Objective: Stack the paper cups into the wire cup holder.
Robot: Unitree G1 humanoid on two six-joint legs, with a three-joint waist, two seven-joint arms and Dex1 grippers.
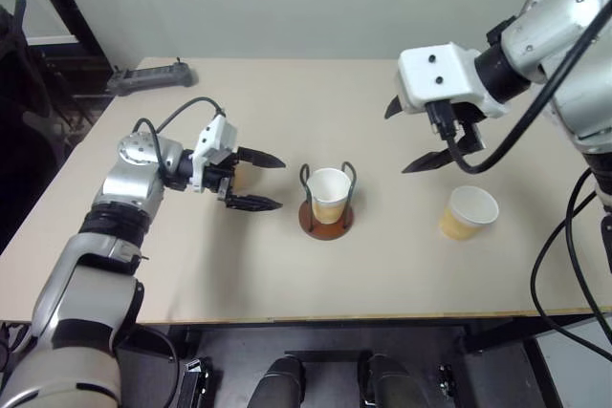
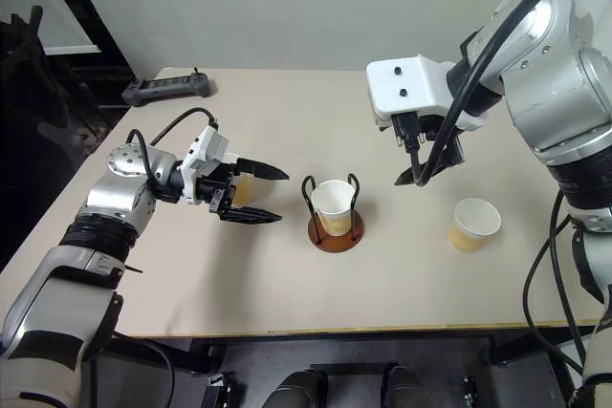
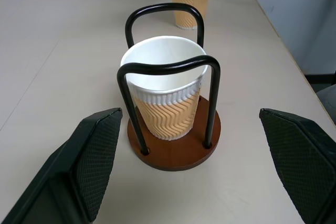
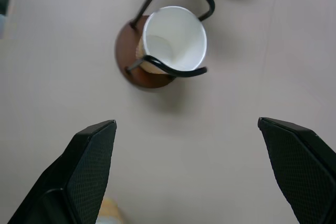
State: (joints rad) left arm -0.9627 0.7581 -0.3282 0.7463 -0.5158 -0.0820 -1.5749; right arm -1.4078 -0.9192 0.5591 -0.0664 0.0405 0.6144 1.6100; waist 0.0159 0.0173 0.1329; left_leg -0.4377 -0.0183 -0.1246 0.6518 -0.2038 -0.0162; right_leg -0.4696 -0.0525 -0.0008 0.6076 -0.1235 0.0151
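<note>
Table, pale beige, plain top; near edge runs across the head views.

Left gripper: fingers spread wide, holding nothing, pointing sideways toward the holder and stopping short of it. A tan shape shows between and behind its fingers in the head views; mostly hidden by the gripper, so what it is cannot be told for sure.

Wire cup holder: near the table's middle, between the two grippers. Round reddish-brown disc base, two upright dark wire loops with rounded tops. Part of the base is covered by the cup standing on it.

Paper cup in the holder: upright between the loops, touching neither gripper. White inside, white rolled rim, tan-yellow ribbed zigzag wall below a plain white band. Whether it is one cup or several nested cannot be made out.

Second paper cup: upright on the bare table, right of the holder and well apart from it. Same tan outside and white inside; cut off at the frame edge in the left wrist view.

Right gripper: raised above the table between holder and loose cup, fingers spread, empty, pointing down.

Dark handheld device: far left table edge; details too small to read.
</note>
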